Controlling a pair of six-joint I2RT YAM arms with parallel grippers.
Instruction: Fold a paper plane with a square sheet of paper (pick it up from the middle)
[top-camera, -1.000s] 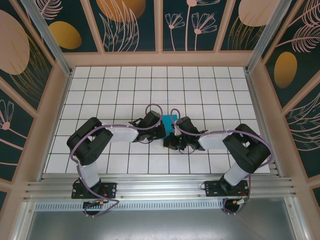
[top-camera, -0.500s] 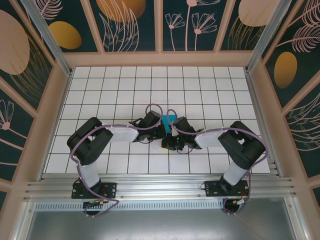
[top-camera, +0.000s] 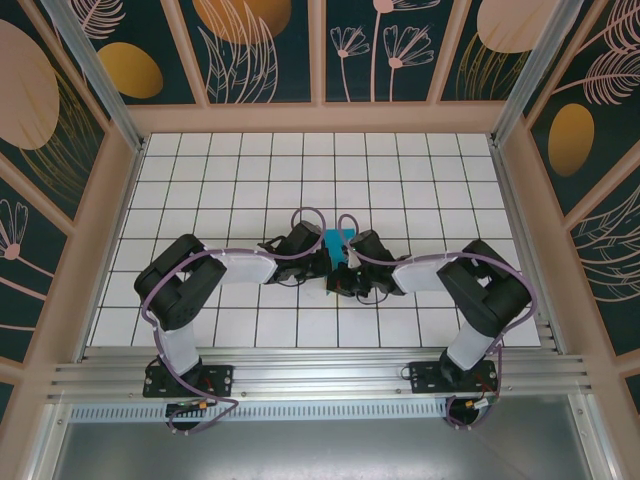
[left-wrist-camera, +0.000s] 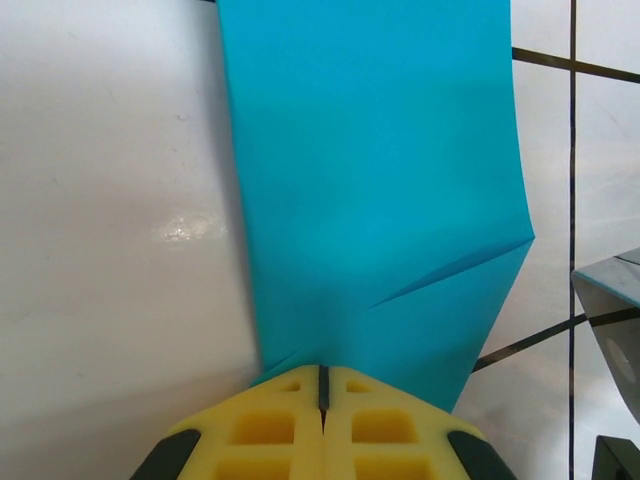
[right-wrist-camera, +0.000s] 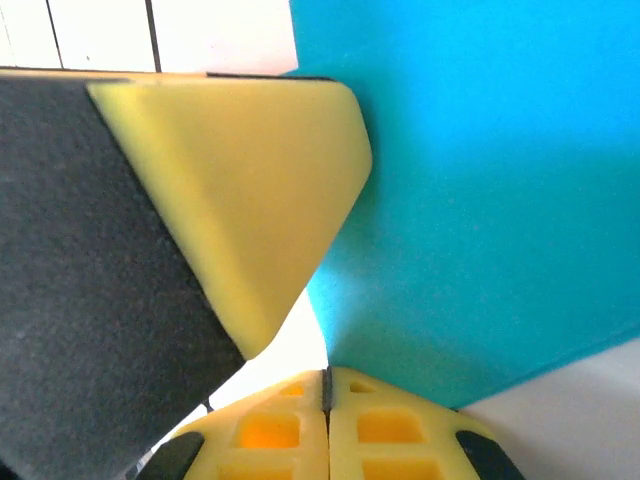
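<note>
The square sheet of paper (top-camera: 338, 242) is a folded teal strip lying mid-table between both grippers. In the left wrist view the paper (left-wrist-camera: 370, 180) runs away from my left gripper (left-wrist-camera: 322, 368), with a slanted crease near its right edge. That gripper is shut, its yellow tips resting over the paper's near end. My right gripper (right-wrist-camera: 326, 372) is also shut, its tips at the near edge of the paper (right-wrist-camera: 480, 200). A yellow left finger (right-wrist-camera: 240, 190) lies just ahead of it on the paper's edge. From above, the left gripper (top-camera: 326, 258) and right gripper (top-camera: 338, 270) almost touch.
White tiled table (top-camera: 230, 190) with black grid lines, walled by wooden frames and patterned panels. Both arms stretch inward from their bases at the near edge. A grey part of the right gripper (left-wrist-camera: 612, 292) shows beside the paper's right side.
The right arm's elbow has drawn in to the left and its gripper has shifted slightly along the paper's near end. The left arm and the paper have stayed in place.
</note>
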